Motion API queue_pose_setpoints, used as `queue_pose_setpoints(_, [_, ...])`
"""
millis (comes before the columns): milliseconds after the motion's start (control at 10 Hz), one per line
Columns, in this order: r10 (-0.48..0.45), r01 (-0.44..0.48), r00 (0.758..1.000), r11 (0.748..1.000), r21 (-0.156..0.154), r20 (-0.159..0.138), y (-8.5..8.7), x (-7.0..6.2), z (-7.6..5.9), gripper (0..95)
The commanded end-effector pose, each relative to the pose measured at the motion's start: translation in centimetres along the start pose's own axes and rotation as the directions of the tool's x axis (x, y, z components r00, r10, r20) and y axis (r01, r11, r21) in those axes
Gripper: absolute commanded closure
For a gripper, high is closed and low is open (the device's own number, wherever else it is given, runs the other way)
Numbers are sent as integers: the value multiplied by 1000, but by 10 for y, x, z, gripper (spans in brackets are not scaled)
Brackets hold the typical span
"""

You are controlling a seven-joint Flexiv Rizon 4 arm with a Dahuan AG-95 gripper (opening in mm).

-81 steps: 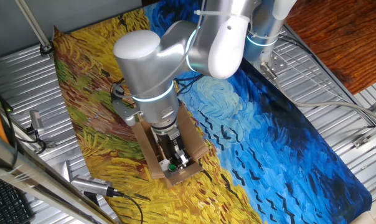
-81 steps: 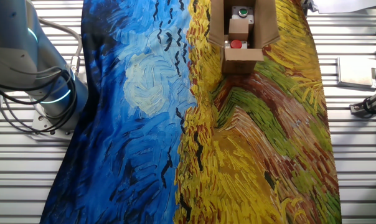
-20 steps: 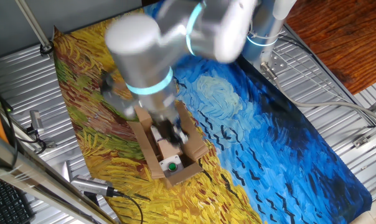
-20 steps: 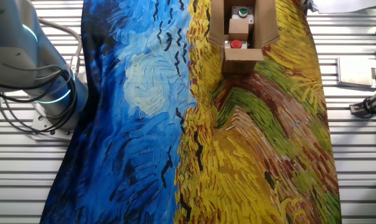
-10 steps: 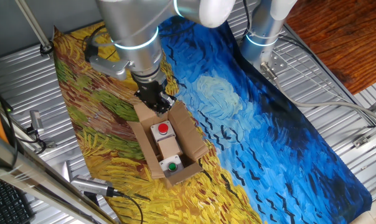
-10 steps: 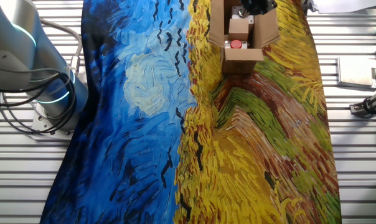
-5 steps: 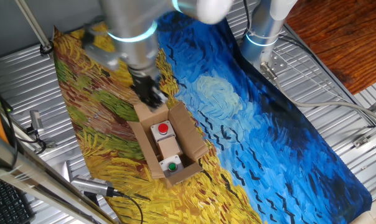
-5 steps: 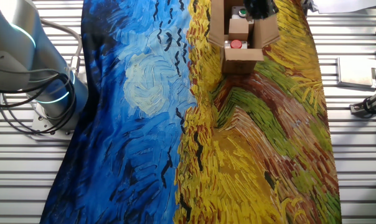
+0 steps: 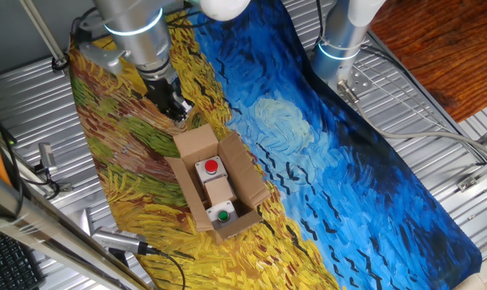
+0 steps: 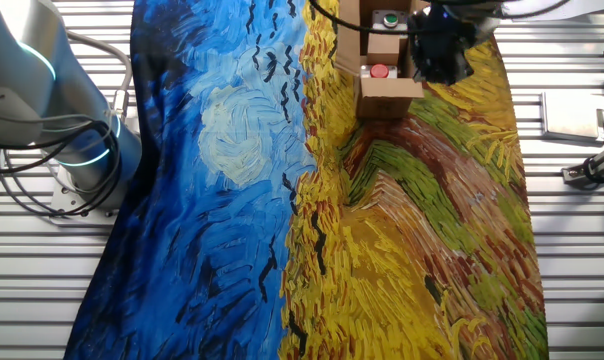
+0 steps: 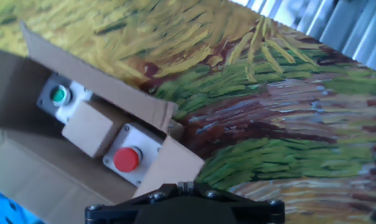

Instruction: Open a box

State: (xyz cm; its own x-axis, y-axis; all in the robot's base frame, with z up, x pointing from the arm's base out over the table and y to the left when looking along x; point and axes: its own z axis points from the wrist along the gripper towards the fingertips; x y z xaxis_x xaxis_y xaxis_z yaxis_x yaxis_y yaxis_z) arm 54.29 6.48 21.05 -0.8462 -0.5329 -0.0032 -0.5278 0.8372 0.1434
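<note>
Item: cardboard box (image 9: 217, 187), small, elongated, plain brown; it lies on the painted cloth (image 9: 332, 169) that covers the surface, in the yellow part, toward 7 o'clock from the blue swirl in one fixed view.
Contents: a red button (image 9: 211, 167) and a green button (image 9: 222, 215) on pale grey housings, with a tan cardboard block between them; both show plainly from above.
Flaps: the two long side flaps stand outward; the end flap (image 9: 194, 143) at the red-button end leans up and away; the end flap at the green-button end we read as folded down, though it is small.
Arm: gripper (image 9: 172, 105) hangs above the cloth at 11 o'clock from the box, clear of every flap.
Jaws: shut, holding nothing.
Step in hand: we judge the box open and the arm free of it.
Advice: we would lift straight up and off toward 11 o'clock, keeping well above the leaning end flap, since any brush could tip it back over the red button or slide the light box along the cloth.
</note>
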Motion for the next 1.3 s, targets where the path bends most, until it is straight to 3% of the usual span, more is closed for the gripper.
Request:
queue_pose_setpoints(100, [-31, 31, 999, 999, -8, -21, -3, 2, 2, 950])
queue_pose_setpoints(500, [112, -112, 993, 994, 1, -22, -3, 2, 2, 950])
queue_pose_setpoints(700, [112, -111, 993, 994, 17, -31, -3, 2, 2, 950])
queue_pose_setpoints(900, [63, -62, 998, 998, 11, -30, -21, 7, 6, 950])
queue_pose_setpoints(1300, [-41, 41, 999, 999, -8, -18, -77, 19, 22, 950])
